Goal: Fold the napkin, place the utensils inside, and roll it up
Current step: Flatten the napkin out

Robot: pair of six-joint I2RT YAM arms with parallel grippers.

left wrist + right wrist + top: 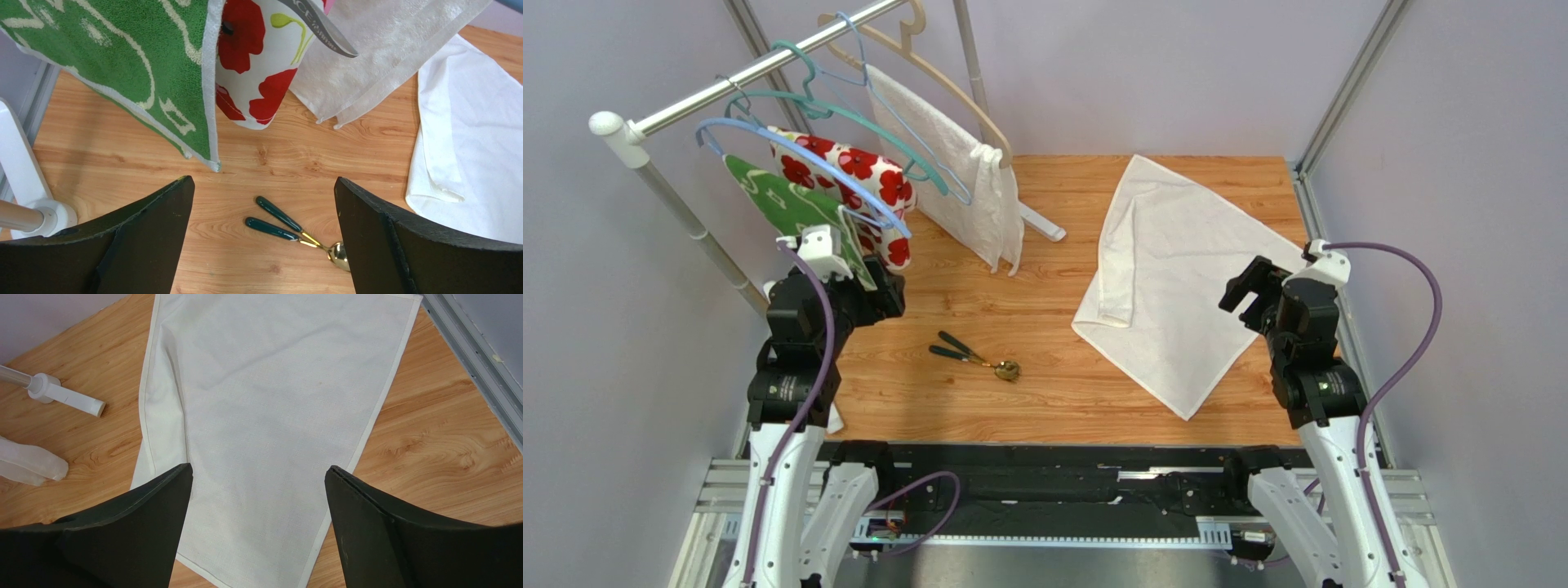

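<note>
Wooden table fills the middle of the top view. The napkin lies flat right of centre, its left edge folded over. 2 utensils lie close together at lower centre, apart from it. Left gripper and right gripper both gape wide, holding nothing.

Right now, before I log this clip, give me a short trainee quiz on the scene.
1. Fill in: the left claw and the right claw both stand ____, holding nothing.
2. Which claw hangs over the napkin? A) left B) right
3. True or false: the utensils lie on the napkin.
Key: 1 open; 2 B; 3 false, they lie on the bare table beside it.
</note>
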